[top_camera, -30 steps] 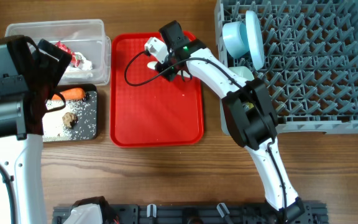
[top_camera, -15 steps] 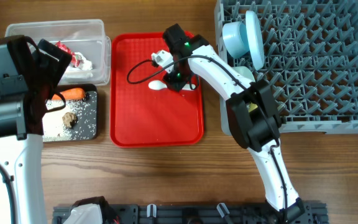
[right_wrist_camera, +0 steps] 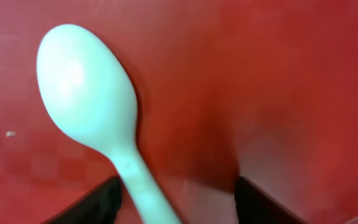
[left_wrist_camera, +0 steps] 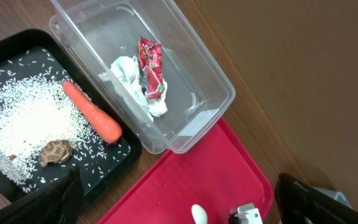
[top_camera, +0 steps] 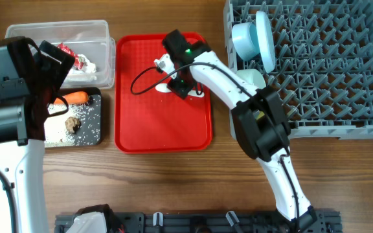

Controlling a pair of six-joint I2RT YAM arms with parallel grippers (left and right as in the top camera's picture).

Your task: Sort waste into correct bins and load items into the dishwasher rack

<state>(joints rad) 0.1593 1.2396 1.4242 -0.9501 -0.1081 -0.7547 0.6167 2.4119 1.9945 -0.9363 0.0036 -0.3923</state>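
A white spoon point(right_wrist_camera: 82, 87) lies on the red tray point(top_camera: 164, 123), its handle running down between the fingers of my right gripper point(right_wrist_camera: 179, 208). That gripper is open, with the handle close to its left finger point(right_wrist_camera: 95, 205). Overhead, my right gripper point(top_camera: 180, 81) hovers low over the spoon point(top_camera: 164, 88). My left gripper point(left_wrist_camera: 182, 208) is open and empty, high above the bins. The clear tub point(left_wrist_camera: 216, 84) holds a red-and-white wrapper point(left_wrist_camera: 151, 65) and tissue point(left_wrist_camera: 129, 74). The black tray point(left_wrist_camera: 114, 155) holds a carrot point(left_wrist_camera: 92, 112), rice point(left_wrist_camera: 23, 124) and a brown lump point(left_wrist_camera: 55, 152).
The grey dishwasher rack point(top_camera: 329, 77) fills the right side, with a pale blue plate point(top_camera: 264, 39) and a blue bowl point(top_camera: 245, 40) standing in its left rows. A pale bowl point(top_camera: 254, 76) sits just below them. A black cable point(top_camera: 138, 81) loops over the red tray.
My right gripper moved down the red tray with the spoon, then its jaws spread wide, leaving the spoon lying on the tray. The left arm has not moved.
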